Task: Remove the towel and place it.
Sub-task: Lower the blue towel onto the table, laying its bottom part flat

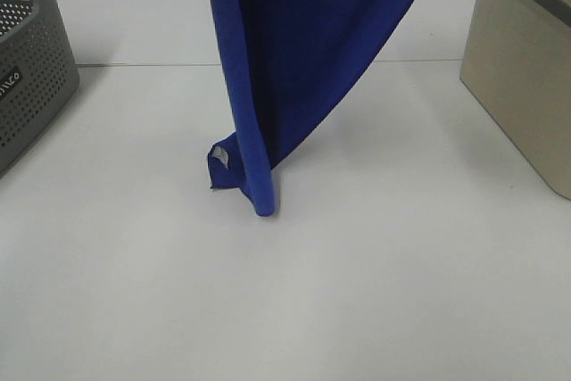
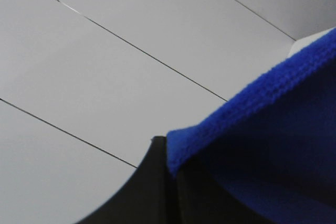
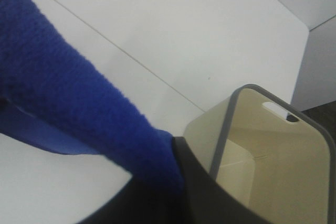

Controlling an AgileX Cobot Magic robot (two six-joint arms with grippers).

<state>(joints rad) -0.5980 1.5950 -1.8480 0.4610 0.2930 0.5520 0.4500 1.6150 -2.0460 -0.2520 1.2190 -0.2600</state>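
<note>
Your stock: 1 towel [image 1: 299,51], hanging, lowest end touching table [image 1: 401,274] between grey basket [image 1: 31,78] and beige bin [image 1: 526,78]. Your 2 holders: left gripper [image 2: 170,169] closed on towel edge; right gripper [image 3: 181,182] likewise.

towel [image 1: 303,42] top cut off at upper edge; grey basket [image 1: 31,69], beige bin [image 1: 522,78] cropped.

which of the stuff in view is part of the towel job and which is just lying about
In the job: the towel, hanging with its lower end touching the table; left jaws and right jaws, both shut on it.
Lying about: the grey basket; the beige bin.
</note>
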